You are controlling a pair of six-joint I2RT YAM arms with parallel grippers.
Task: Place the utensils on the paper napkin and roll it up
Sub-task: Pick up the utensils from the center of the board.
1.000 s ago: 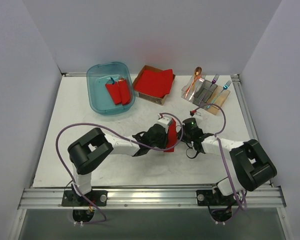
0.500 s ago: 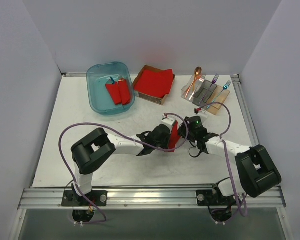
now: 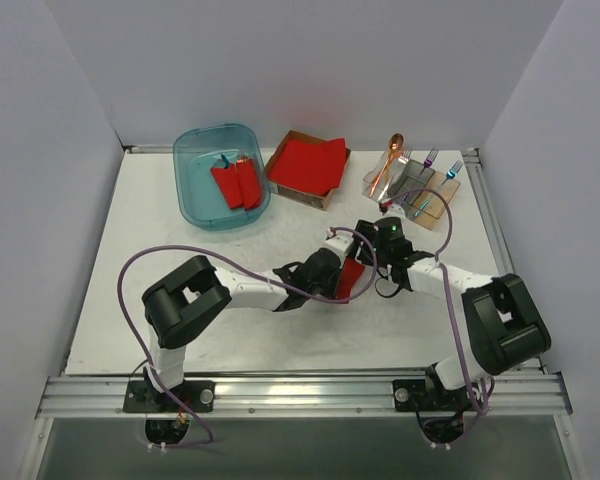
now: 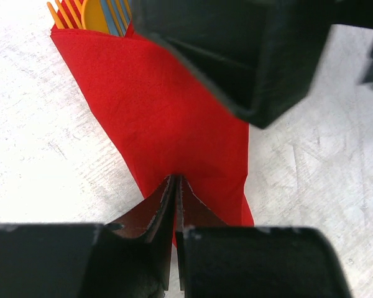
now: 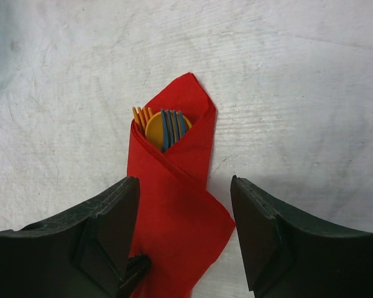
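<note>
Paper napkin (image 3: 350, 278): lay near the middle of the table (image 3: 130, 250), slightly toward the right edge, wrapped into a narrow cone (folds crossed over the front).
Utensils (image 5: 163, 129): tucked inside the paper napkin; only orange and blue tips showed at its open end, a yellow spoon bowl among them.
Left gripper (image 4: 176, 198): jaws pinched nearly closed on the napkin's narrow end.
Right gripper (image 5: 183, 186): jaws wide apart, straddling the napkin's lower part, gripping nothing.
Blue tub (image 3: 193, 190): at the far edge, left of centre; two red bundles (image 3: 237, 182) inside.
Napkin stack (image 3: 308, 165): in a cardboard box just right of the tub.
</note>
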